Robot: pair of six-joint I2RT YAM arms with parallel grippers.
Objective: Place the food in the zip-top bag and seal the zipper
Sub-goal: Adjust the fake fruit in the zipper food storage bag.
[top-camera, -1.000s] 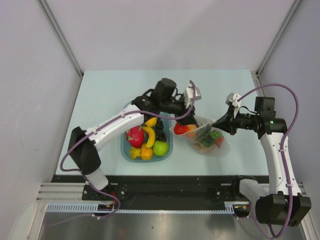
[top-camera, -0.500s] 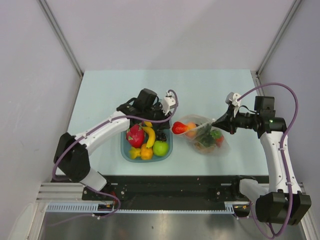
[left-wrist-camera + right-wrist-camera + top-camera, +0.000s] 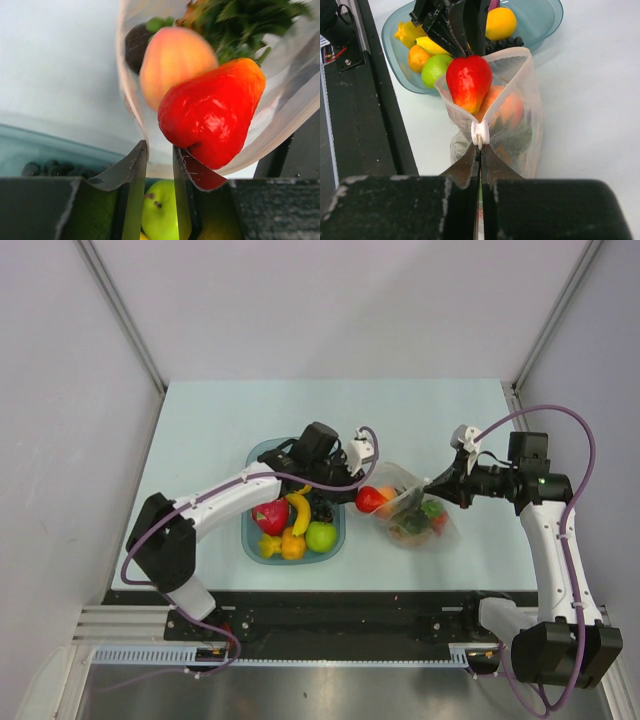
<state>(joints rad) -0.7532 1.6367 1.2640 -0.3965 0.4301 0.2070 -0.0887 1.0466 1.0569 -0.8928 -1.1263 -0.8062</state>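
While the right gripper (image 3: pixel 480 150) clenches the zip-top bag (image 3: pixel 529 92) by its rim, the left gripper (image 3: pixel 159 150), narrowly parted and empty, touches a red fruit (image 3: pixel 210 112) lodged in the bag's mouth atop a peach (image 3: pixel 175 62), beside the blue tray (image 3: pixel 547 22).

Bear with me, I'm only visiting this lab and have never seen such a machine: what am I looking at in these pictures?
This is a pair of robot arms, the left arm and the right arm, bolted to the near edge of a table. The wide picture looks down from above and behind them. The other two come from a small camera on each wrist, so each shows its own fingers.

On the table are a blue tray of toy fruit and a clear zip-top bag, partly filled. The right end effector pinches the bag's edge at its white slider, holding the mouth up. The left end effector is at the mouth, beside a red fruit lying in the opening. Whether it grips anything is unclear.
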